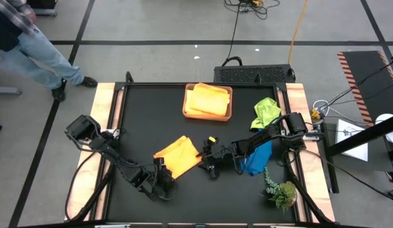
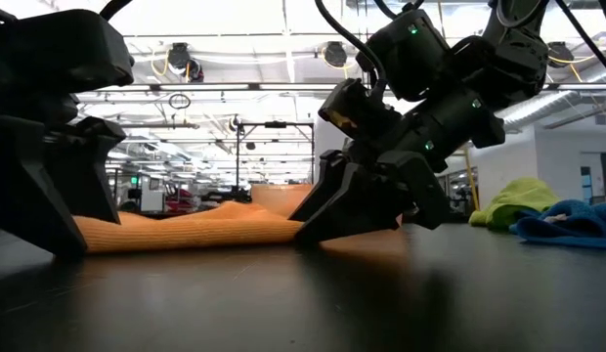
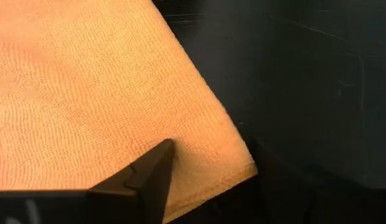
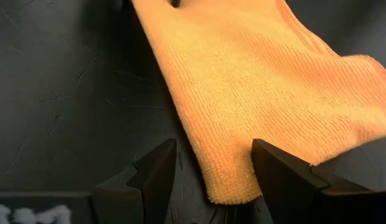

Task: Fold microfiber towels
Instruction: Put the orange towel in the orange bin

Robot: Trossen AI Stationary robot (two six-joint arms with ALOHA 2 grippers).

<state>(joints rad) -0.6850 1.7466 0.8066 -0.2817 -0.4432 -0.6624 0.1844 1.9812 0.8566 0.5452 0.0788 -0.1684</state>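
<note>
- I see the orange towel (image 1: 178,156) lying folded on the black desk (image 1: 146,114).
- My right gripper (image 4: 211,165) has its fingers apart, straddling a towel corner.
- My left gripper (image 1: 160,179) is at the opposite edge; I cannot tell its fingers' state.

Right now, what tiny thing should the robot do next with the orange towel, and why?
Probably close the right gripper on the near corner of the orange towel. Its fingers stand open on either side of that corner, low on the black table. The left gripper waits at the towel's other end, so both could then lift and fold it.
</note>
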